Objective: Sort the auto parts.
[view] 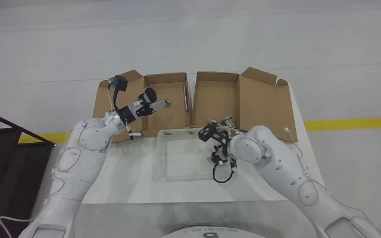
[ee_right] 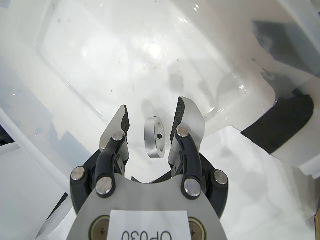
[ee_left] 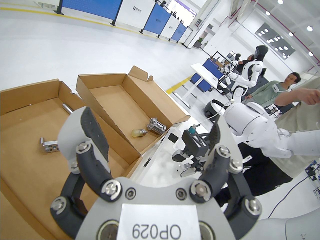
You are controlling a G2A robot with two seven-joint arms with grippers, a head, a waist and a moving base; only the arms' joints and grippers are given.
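Behind the clear tray (view: 162, 156): two open cardboard boxes side by side, against its far rim. In the left box (view: 172, 119): a thin metal rod (view: 186, 98) along the wall next to the other box, and a flat drilled bracket (ee_left: 48, 146) out on the floor, well apart from the rod. In the right box (view: 217, 98): a yellowish capsule (ee_left: 138, 133) just beside a ribbed metal cylinder (ee_left: 156, 126), both near the wall facing the tray, partly hidden in the top view by the right arm.

Above the left box's floor, behind the tray: left gripper (view: 165, 102), forearm slanting up from the tray's left side, fingers spread wide, holding nothing.

Down inside the tray's right part: right gripper (ee_right: 152, 108), wrist bent steeply towards the tray, fingers partly open. Between them, with a gap on either side and not gripped: a metal ring (ee_right: 155, 141), tilted up on its edge, with a small hole in its inner wall. Cannot tell whether on the tray's floor or against its sloping wall.
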